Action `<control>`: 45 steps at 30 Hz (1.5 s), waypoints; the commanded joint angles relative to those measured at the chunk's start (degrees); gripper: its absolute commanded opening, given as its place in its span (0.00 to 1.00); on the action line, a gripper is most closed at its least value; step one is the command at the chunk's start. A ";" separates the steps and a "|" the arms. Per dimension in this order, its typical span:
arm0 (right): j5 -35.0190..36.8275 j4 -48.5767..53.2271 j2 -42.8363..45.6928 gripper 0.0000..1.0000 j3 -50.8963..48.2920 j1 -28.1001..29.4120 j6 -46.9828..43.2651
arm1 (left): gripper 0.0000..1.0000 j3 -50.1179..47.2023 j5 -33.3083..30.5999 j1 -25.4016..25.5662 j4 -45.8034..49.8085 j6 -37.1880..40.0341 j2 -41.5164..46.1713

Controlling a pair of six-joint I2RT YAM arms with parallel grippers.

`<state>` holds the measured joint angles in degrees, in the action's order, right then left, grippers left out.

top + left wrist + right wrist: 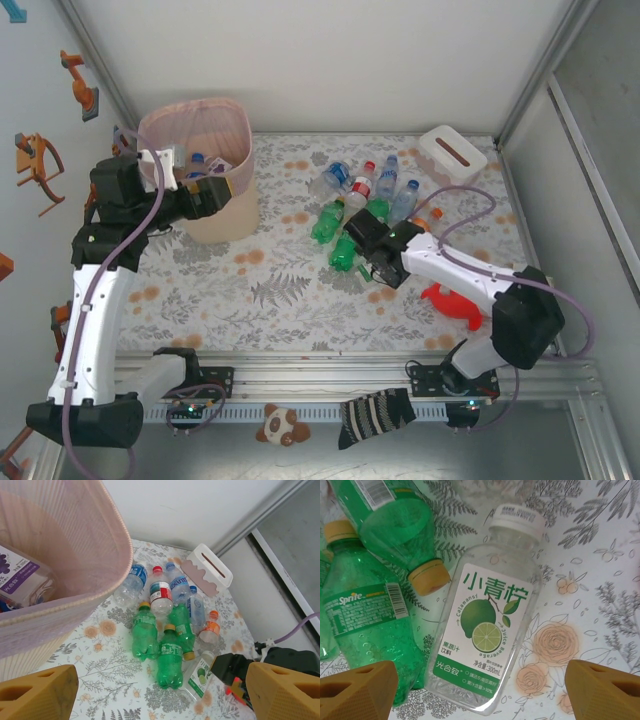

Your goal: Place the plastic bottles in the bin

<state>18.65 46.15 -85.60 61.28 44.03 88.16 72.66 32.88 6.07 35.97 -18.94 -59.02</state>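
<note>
Top view, bin: the bin [240,125] stands far left on the tabletop [280,290], with some bottles already inside.
Top view, remaining: a cluster of plastic bottles [360,200] lies mid-tabletop, well apart from the bin.
Left wrist: the left fingers [35,695] are wide at the bin's rim, nothing between them; a purple-labelled bottle [20,575] lies inside.
Right wrist: the right fingers [360,690] are wide, either side of a lime-labelled bottle [490,625] that is not gripped.
Progress: partly done, about 9 left.
</note>
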 commanded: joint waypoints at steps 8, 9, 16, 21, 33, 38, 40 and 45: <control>-1.43 -4.39 -7.46 0.88 -0.21 0.44 4.80 | 0.87 -0.42 2.52 0.35 -2.37 -0.92 0.18; -1.59 -4.51 -7.96 0.89 -0.24 0.44 4.91 | 0.87 -0.50 2.50 0.35 -2.33 -0.92 0.36; -2.22 -6.26 -11.63 0.89 0.36 0.39 4.73 | 0.87 -0.60 2.61 0.35 -2.38 -1.45 1.02; -2.82 -7.18 -12.84 0.87 -0.50 0.39 4.81 | 0.87 -0.64 2.71 0.35 -2.31 -1.89 1.10; -1.87 -6.85 -8.86 0.79 -5.25 0.40 5.52 | 0.87 -0.66 2.98 0.60 -3.04 -3.33 1.03; -2.24 -8.37 -8.44 0.78 -7.39 0.38 5.55 | 0.87 -0.62 3.00 0.81 -3.28 -3.90 0.72; -2.46 -9.31 -8.35 0.76 -8.19 0.36 5.28 | 0.87 -0.61 3.06 1.01 -3.42 -4.16 0.71; -3.10 -10.74 -8.44 0.73 -9.32 0.42 4.86 | 0.87 -0.60 3.06 1.28 -3.62 -4.67 0.71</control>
<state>14.50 35.66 -95.44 52.88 44.07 91.77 72.51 34.57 7.05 33.78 -22.52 -58.87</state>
